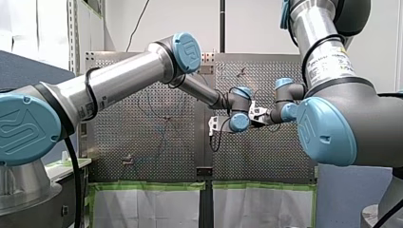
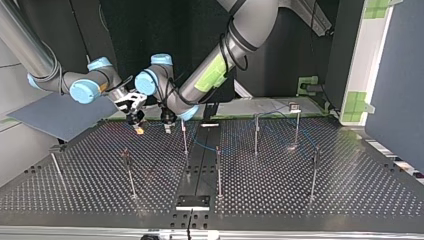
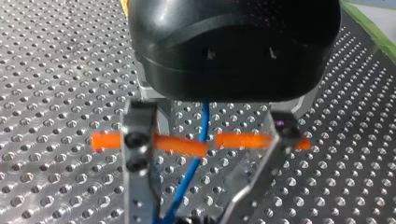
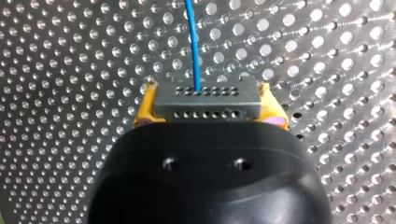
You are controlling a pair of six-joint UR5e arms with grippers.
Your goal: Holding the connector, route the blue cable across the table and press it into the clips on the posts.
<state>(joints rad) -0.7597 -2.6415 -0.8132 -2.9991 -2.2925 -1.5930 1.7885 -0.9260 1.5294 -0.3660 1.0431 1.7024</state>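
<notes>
**Right gripper** (image 4: pixel 208 108): the yellow pads (image 4: pixel 145 109) are pressed against both ends of the connector (image 4: pixel 219 99). The connector is a flat grey rectangular block with two rows of small round holes in its face. The blue cable (image 4: pixel 191 42) is thin, smooth and round. It leaves the row farther from the gripper and runs straight away over the table (image 4: pixel 70 70).

**Left gripper** (image 2: pixel 168 126): it has a glossy black housing with a rounded outline. In the left wrist view the cable passes out from under the housing and crosses behind an orange strip (image 3: pixel 243 140), whose origin is unclear. Whether this gripper is clamped on the cable cannot be told.

**Position, top view:** both grippers hang close together over the far left part of the table, so the connector sits there.

**Surface:** it is a bright metal plate with a regular grid of dimpled holes, in two panels joined by a dark central strip (image 2: pixel 200 170). Thin metal posts (image 2: pixel 218 170) stand upright on it, well apart. The cable shows faintly among the posts on the right half.

**Room, top view:** there is a dark backdrop behind the arms. Green tape patches (image 2: pixel 357 102) sit on a white frame at far right, and a flat grey board (image 2: pixel 60 117) lies at far left.
</notes>
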